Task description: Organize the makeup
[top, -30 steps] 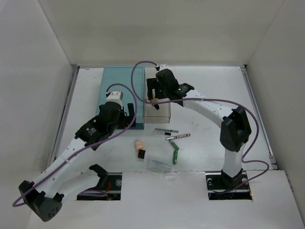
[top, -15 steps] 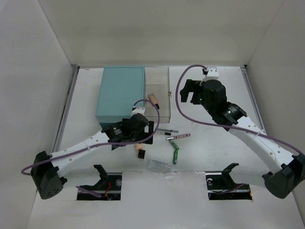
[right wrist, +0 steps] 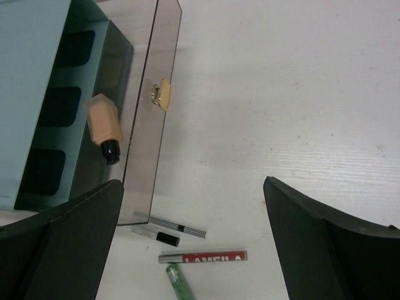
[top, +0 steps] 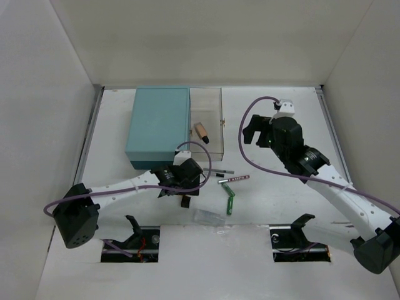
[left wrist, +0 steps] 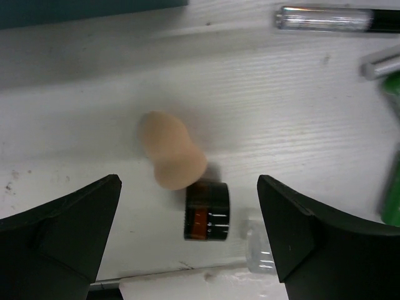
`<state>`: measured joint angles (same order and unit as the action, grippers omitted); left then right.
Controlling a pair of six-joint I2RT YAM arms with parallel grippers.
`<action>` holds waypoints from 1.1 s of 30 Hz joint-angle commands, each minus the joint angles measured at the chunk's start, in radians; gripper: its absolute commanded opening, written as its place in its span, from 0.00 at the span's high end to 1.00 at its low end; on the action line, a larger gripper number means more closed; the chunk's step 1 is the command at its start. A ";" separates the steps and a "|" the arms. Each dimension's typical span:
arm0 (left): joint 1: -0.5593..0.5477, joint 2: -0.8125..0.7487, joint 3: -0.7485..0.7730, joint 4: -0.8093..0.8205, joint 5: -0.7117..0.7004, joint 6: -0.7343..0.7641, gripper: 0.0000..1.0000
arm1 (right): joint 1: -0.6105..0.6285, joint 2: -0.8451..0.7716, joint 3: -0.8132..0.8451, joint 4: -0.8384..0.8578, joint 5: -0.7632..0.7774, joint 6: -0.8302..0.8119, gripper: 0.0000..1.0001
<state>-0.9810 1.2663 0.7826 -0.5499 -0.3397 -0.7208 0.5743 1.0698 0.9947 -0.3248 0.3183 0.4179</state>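
Observation:
The beige sponge [left wrist: 170, 152] lies on the table, touching the tiny black piece [left wrist: 207, 210]. My left gripper [left wrist: 187, 187] is open and hovers over them; in the top view it [top: 180, 189] hides the sponge, and the black piece [top: 185, 202] shows just below it. The tan black-capped tube [top: 201, 132] lies in the clear pulled-out drawer [top: 209, 112], also seen from the right wrist [right wrist: 103, 125]. Grey pencils [right wrist: 178, 228], a pink pencil [right wrist: 203, 256] and the green stick [top: 230, 202] lie mid-table. The clear packet [top: 208, 217] lies near the front. My right gripper [top: 253, 132] is open and empty, right of the drawer.
The large teal box [top: 157, 125] stands at the back left with its clear drawer pulled out to the right; dark compartments [right wrist: 59, 106] show inside it. White walls enclose the table on three sides. Two arm-base cutouts sit at the front edge.
My right gripper has let go of the tan tube in the clear drawer and pulled back to the right. My left gripper has moved from the teal box down over the sponge.

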 commanded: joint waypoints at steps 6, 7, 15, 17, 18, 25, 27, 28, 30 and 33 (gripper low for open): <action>0.043 0.044 -0.083 0.117 -0.018 -0.051 0.18 | -0.018 -0.060 -0.042 0.044 0.016 0.036 0.00; 0.043 0.054 -0.088 0.131 -0.016 -0.051 0.21 | -0.018 -0.060 -0.042 0.046 0.016 0.036 0.00; 0.037 0.003 -0.094 0.131 -0.007 -0.048 0.59 | -0.017 -0.061 -0.054 0.043 0.018 0.047 0.00; 0.029 -0.042 -0.076 0.110 -0.007 -0.040 0.69 | -0.014 -0.050 -0.062 0.038 0.018 0.047 0.00; 0.020 -0.060 -0.060 0.096 -0.007 -0.037 0.73 | -0.014 -0.045 -0.068 0.038 0.018 0.047 0.00; -0.112 -0.100 0.110 -0.010 -0.022 0.035 0.87 | -0.014 -0.060 -0.125 0.038 0.007 0.056 0.00; -0.161 -0.113 0.188 -0.036 -0.047 0.070 0.87 | -0.017 -0.068 -0.137 0.033 0.005 0.055 0.00; -0.181 -0.116 0.232 -0.044 -0.065 0.093 0.87 | -0.020 -0.071 -0.145 0.032 0.005 0.056 0.00; -0.195 -0.102 0.328 -0.047 -0.126 0.153 0.87 | -0.027 -0.079 -0.157 0.033 0.005 0.058 0.00; -0.175 -0.033 0.446 0.000 -0.231 0.277 0.85 | -0.035 -0.087 -0.168 0.038 -0.001 0.058 0.00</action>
<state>-1.1728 1.2034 1.1213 -0.5678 -0.4301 -0.5800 0.5503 1.0142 0.8314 -0.3290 0.3180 0.4652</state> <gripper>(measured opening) 0.172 0.998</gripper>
